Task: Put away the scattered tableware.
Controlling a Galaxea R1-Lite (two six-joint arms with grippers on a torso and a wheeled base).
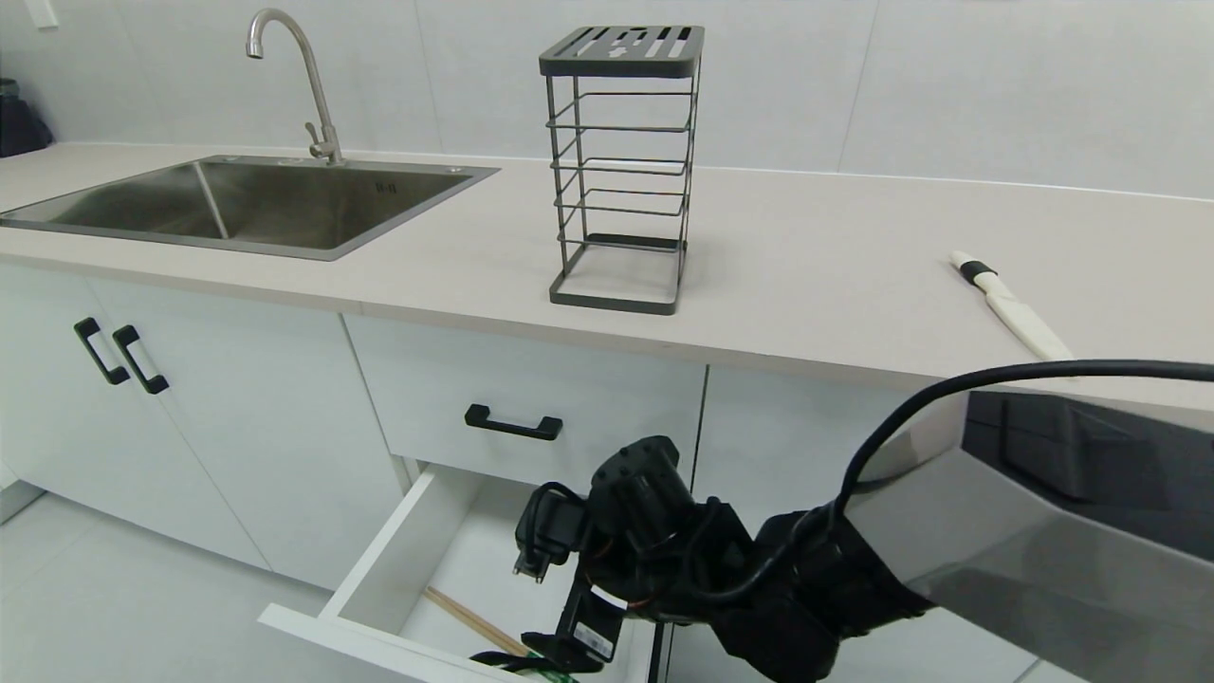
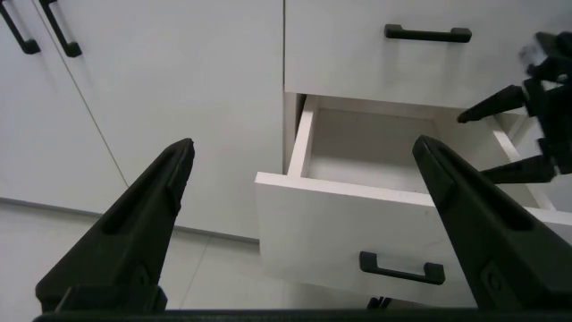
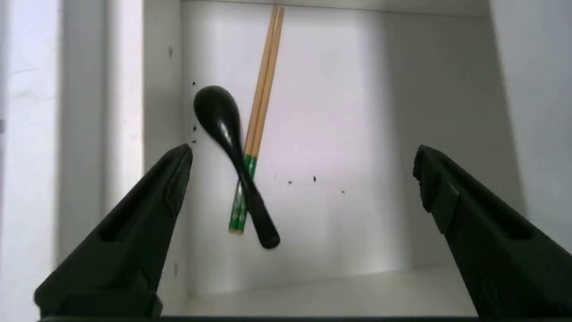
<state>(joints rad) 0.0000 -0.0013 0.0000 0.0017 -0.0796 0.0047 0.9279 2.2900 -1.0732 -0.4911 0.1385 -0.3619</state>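
obs: right gripper (image 3: 301,161) hangs over the open lower drawer (image 1: 379,560), jaws spread wide and holding nothing. a black spoon (image 3: 234,143) and a pair of chopsticks (image 3: 265,80) with green-banded ends lie on the drawer floor, the spoon handle crossing the chopsticks, both close to the front panel

relation: in the right wrist view the spoon and chopsticks sit below the gripper and nearer one finger than the other, apart from both fingers, no contact

reading: you can take those two pieces as stowed; the spread jaws above them fit a drop just made, though that is a judgement only

left gripper (image 2: 301,148) is low beside the cabinet front, facing the drawer from the front, jaws also wide apart and empty; probably parked there so the drawer stays reachable for closing

remaining item: a pale knife (image 1: 1010,308) lies flat on the countertop (image 1: 835,256) at the robot's right, well apart from both grippers. the slotted wire knife rack (image 1: 621,171) stands upright mid-counter, between the sink (image 1: 256,199) and the knife

next, as i judge it: knife goes to rack or drawer, then shut the drawer
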